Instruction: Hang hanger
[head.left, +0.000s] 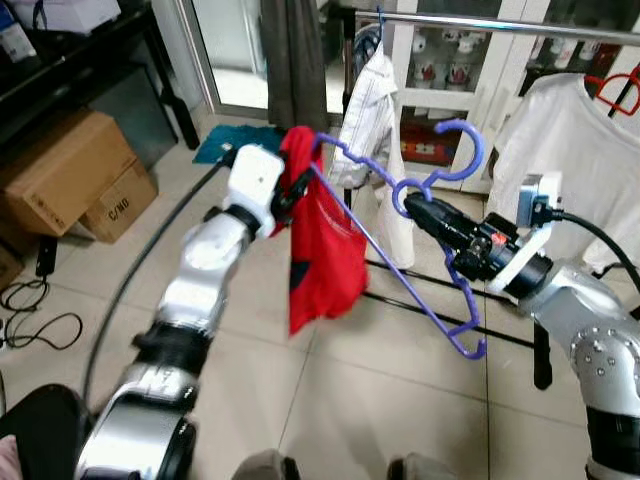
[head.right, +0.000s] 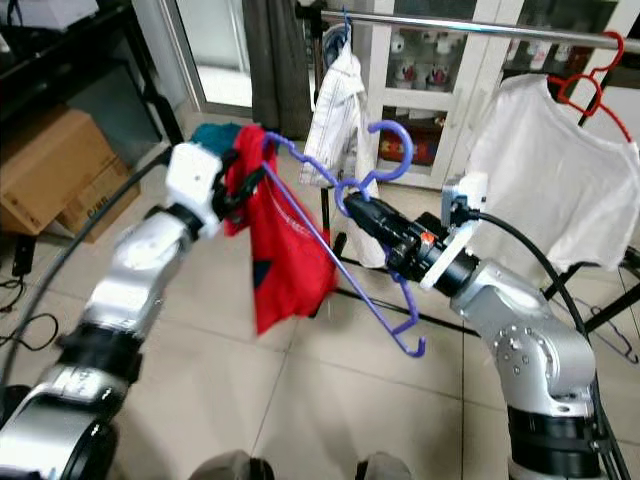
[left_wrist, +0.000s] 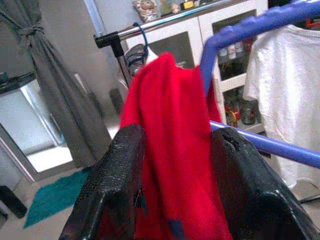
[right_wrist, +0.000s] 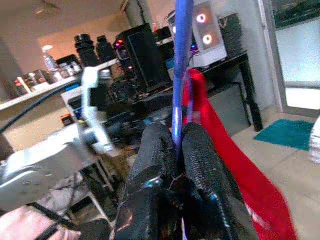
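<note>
Across the left eye view, we record a purple plastic clothes hanger (head.left: 420, 225) held in the air between both arms, in front of a chrome garment rail (head.left: 500, 22). Our right gripper (head.left: 418, 212) is clamped on the hanger just below its hook; our left gripper (head.left: 290, 195) is open around a red cloth garment (head.left: 325, 250) draped over the hanger's far shoulder. A white striped shirt (head.left: 368, 120) and a white T-shirt (head.left: 570, 150) already hang on the rail, with an open stretch between them.

From the right eye view we confirm the same arrangement: the hook sits below the rail and just in front of it, not yet over it.

At the left wrist view, black fingers (left_wrist: 120, 180) stand moderately apart, open around a fold of the red garment, with the purple bar passing alongside.

At the right wrist view, both fingers are pressed narrow together with the purple stem nipped between them.

Our judgement: the hanger is still being carried to the rail. To finish well, we should raise the right arm until the hook clears the rail, aim for the gap between the two white garments, lower squarely, and keep the left gripper steady so the red garment does not slide off.
</note>
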